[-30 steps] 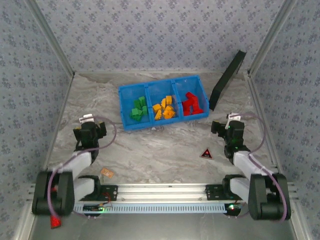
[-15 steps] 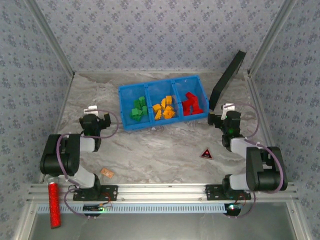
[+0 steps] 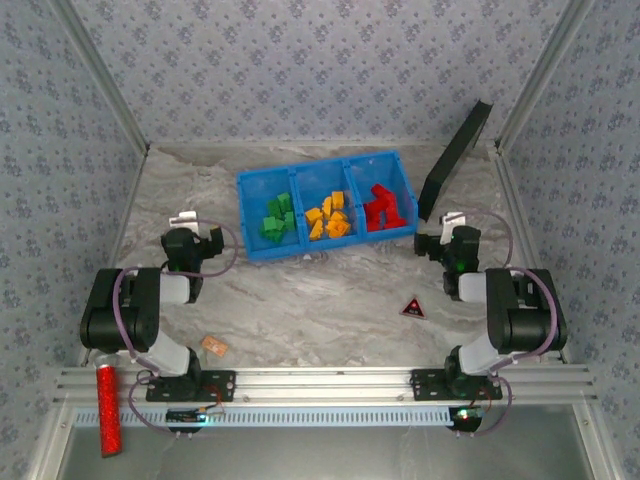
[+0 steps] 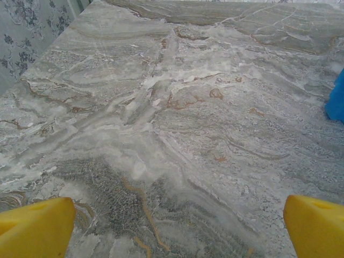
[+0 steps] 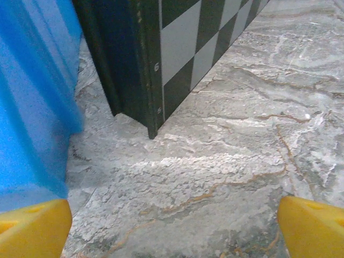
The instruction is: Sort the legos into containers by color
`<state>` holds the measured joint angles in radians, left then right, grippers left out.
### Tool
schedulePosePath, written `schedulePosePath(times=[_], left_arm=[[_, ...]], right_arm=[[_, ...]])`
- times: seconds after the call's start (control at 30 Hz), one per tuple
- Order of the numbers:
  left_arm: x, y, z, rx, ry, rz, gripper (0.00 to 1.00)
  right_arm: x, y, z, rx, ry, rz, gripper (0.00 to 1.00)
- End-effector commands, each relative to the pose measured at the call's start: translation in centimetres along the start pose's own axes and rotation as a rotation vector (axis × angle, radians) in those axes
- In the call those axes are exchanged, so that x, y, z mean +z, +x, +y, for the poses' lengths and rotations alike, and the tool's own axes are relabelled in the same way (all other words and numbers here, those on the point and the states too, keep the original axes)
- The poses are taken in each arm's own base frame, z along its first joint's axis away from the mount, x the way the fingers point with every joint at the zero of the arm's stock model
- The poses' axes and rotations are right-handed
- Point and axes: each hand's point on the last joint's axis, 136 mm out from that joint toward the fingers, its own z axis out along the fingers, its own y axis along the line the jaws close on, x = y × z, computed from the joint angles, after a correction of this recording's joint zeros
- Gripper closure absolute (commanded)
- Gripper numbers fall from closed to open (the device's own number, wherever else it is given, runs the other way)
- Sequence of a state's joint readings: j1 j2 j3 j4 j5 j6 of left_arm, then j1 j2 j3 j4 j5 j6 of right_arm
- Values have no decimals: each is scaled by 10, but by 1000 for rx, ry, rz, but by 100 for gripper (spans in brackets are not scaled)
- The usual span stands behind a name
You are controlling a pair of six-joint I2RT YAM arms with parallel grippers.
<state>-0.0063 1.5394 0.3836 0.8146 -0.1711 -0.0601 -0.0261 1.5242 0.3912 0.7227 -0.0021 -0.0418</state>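
Your two arms now stand folded upright at the sides of the worktop (image 3: 300,300), where a second ago they leaned further back. The left fingers (image 3: 192,240), spread wide and holding nothing, hang near the left edge, further from the near edge than before. The right fingers (image 3: 447,243), equally wide and empty, have drawn up toward the far right corner. They now sit just beside the bin (image 3: 325,250), whose blue wall rises at the left of the right wrist view. The foot of the checkered panel (image 3: 455,160) stands just ahead of them, the panel leaning in that corner. The legos (image 3: 328,217) lie unmoved in the bin toward the middle of the far edge: green in the left compartment, orange in the middle, red in the right. The black triangle (image 3: 413,307) stays put between the right arm and the worktop's centre. With your left arm moved forward, the red cylinder (image 3: 106,410) has come into full sight at the near left corner, beside the rail (image 3: 320,380).
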Motion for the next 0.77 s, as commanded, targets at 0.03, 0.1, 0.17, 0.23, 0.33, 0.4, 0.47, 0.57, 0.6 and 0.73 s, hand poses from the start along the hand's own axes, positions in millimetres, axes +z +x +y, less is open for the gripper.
schedulePosePath(times=[0.03, 0.1, 0.17, 0.23, 0.33, 0.4, 0.47, 0.57, 0.6, 0.73], left_arm=[[2, -15, -1, 0, 8, -40, 1], [1, -15, -1, 0, 9, -40, 1], [2, -15, -1, -1, 9, -39, 1], [1, -15, -1, 0, 8, -39, 1], [1, -15, -1, -1, 9, -40, 1], [1, -15, -1, 0, 9, -40, 1], [1, -15, -1, -1, 9, -40, 1], [1, -15, -1, -1, 8, -40, 1], [2, -15, -1, 0, 9, -39, 1], [1, -15, -1, 0, 9, -39, 1]], right_arm=[[0, -20, -9, 16, 48, -79, 0], [0, -22, -9, 17, 46, -86, 0], [-1, -23, -9, 15, 47, -90, 0], [-1, -22, -9, 15, 46, -85, 0], [-1, -22, -9, 15, 47, -85, 0], [-1, -22, -9, 13, 49, -83, 0], [1, -22, -8, 10, 42, -78, 0], [2, -22, -7, 10, 35, -70, 0], [2, -21, -7, 12, 35, -69, 0], [-1, -22, -7, 12, 35, -83, 0]])
